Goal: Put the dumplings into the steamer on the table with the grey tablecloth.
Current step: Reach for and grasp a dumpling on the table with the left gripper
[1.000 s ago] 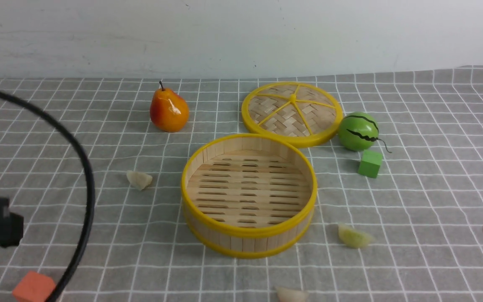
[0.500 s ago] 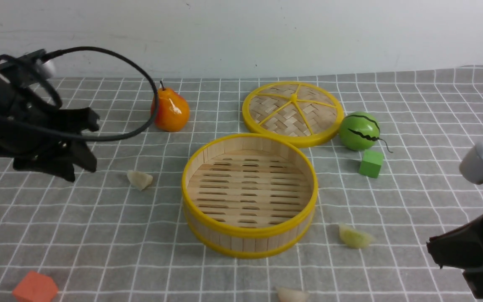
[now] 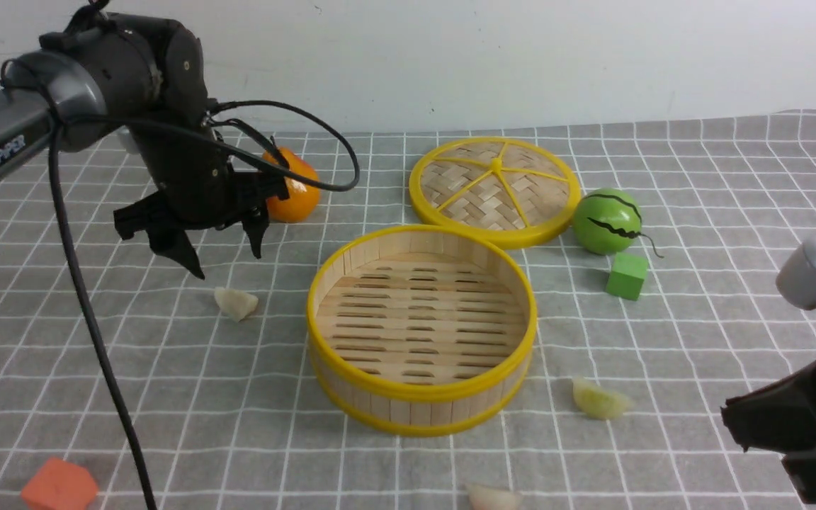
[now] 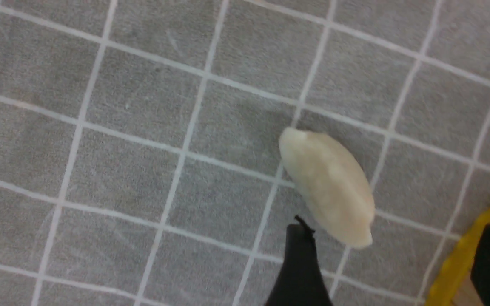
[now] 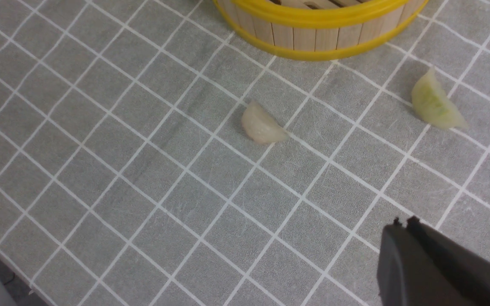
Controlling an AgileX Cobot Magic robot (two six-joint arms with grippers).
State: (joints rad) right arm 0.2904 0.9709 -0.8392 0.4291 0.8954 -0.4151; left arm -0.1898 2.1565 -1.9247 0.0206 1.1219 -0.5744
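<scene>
And it's the left claw (image 3: 228,265) that has the short trip here, its two black fingers wide apart with nothing between them, over the grey, white-gridded tablecloth (image 3: 188,397) on the desk. The target sits on the cloth: a small, pale cream, crescent-shaped toy dumpling (image 3: 236,303), just off those tips at about six o'clock as the front view looks out, and lower than they are. So the move looks like a small pull toward six, then down!

Now the angle, because that's the whole play: the crescent's long axis runs from ten o'clock to four, while the line between the fingertips runs nearer half past eight to half past two. They cross, so the fingers look set to pinch the narrow sides, though not quite squarely; a slight wrist turn should tidy that up. Close too early, and they probably catch only the ten o'clock tip.

Over at three o'clock from the dumpling waits the round bamboo steamer (image 3: 422,418) with yellow rims, its slatted floor bare. The right claw (image 3: 732,423), fingers together, is far across the cloth, nearer the yellowish-green translucent dumpling (image 3: 601,399) at its ten o'clock and the pale pinkish-cream one (image 3: 493,497) at its eight. This first pick belongs to the left!
</scene>
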